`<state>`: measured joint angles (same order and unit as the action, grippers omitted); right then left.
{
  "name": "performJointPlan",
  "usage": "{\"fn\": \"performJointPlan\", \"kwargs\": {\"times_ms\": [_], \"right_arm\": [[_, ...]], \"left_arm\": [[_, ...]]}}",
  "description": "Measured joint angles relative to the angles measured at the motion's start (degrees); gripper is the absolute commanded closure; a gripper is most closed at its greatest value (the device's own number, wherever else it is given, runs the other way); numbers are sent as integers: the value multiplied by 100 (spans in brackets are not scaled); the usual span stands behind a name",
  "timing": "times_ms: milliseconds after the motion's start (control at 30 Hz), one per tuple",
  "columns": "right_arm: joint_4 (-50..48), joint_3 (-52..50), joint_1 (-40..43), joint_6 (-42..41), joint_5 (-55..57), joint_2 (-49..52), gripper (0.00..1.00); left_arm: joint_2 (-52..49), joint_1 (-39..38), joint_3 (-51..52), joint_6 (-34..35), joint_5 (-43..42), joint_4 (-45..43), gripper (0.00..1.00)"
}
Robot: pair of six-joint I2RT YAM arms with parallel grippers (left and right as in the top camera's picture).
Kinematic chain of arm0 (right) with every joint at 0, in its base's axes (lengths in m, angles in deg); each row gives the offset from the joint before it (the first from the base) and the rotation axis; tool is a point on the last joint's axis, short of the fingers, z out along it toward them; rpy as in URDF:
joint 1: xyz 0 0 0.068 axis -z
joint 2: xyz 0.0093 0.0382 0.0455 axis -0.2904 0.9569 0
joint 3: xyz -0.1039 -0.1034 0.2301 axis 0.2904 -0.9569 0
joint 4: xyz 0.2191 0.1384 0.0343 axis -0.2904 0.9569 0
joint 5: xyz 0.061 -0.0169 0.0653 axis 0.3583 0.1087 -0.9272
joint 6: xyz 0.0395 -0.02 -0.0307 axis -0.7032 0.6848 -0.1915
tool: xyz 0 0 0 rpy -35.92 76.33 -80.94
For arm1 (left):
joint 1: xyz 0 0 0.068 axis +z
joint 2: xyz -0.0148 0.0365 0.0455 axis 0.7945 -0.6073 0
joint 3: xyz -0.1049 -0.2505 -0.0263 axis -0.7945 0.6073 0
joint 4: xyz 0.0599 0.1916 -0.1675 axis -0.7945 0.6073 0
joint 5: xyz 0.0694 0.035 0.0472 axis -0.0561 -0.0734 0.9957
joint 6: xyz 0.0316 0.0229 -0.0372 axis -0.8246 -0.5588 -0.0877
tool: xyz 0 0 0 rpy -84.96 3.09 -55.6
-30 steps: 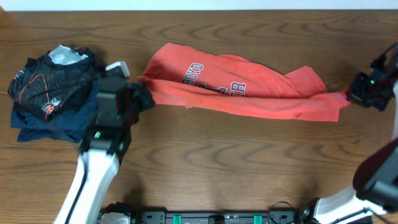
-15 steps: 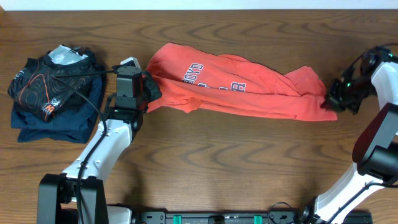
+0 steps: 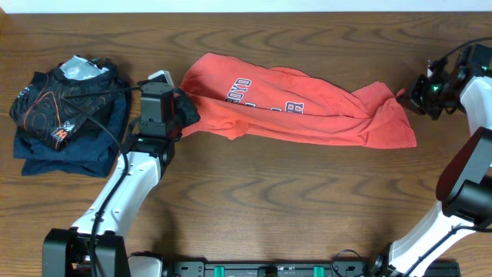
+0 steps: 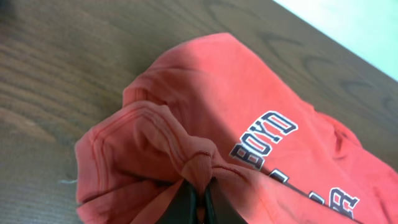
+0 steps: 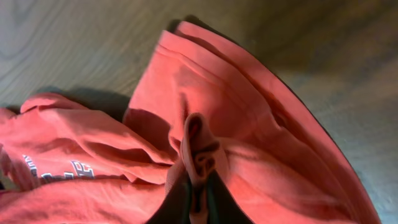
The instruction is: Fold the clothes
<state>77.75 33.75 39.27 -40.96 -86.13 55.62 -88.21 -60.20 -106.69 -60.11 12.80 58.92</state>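
Wooden counter (image 3: pixel 254 200): coral T-shirt (image 3: pixel 307 115) lying lengthwise left–right, ends pinched by left end effector (image 3: pixel 185 115) and right end effector (image 3: pixel 411 93).

I find the T-shirt (image 3: pixel 307 111) on the table (image 3: pixel 269 200) between left gripper (image 3: pixel 187 115) and right gripper (image 3: pixel 409 94); garment pile (image 3: pixel 65 115) lies further left.

The coral-red shirt (image 3: pixel 323 123) is lying as a long crumpled band across the far half of the table (image 3: pixel 269 215), running left to right and loosely doubling over along its length. Navy-and-white block lettering (image 3: pixel 265 98) is showing face up towards its left end, partly disappearing into folds, with BOYD reading clearly. Both ends are gathering into tight pinched tucks, and beside the right tuck the hem is fanning out flat on the wood
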Motion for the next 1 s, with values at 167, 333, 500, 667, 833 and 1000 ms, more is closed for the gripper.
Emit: {"fn": "performJointPlan", "kwargs": {"times_ms": [167,333,500,667,833,1000], "right_arm": [[98,0,0,-273,175,0,85],[-761,0,4,-387,208,0,95],[-1696,0,4,-481,72,0,88],[-1849,0,-2,-623,407,0,68],[-1482,0,-17,-656,761,0,72],[-638,0,-13,-601,850,0,79]], "left_arm": [[0,0,0,0,0,46,94],[0,0,0,0,0,39,95],[0,0,0,0,0,39,94],[0,0,0,0,0,37,94],[0,0,0,0,-2,37,94],[0,0,0,0,0,39,94]]}}
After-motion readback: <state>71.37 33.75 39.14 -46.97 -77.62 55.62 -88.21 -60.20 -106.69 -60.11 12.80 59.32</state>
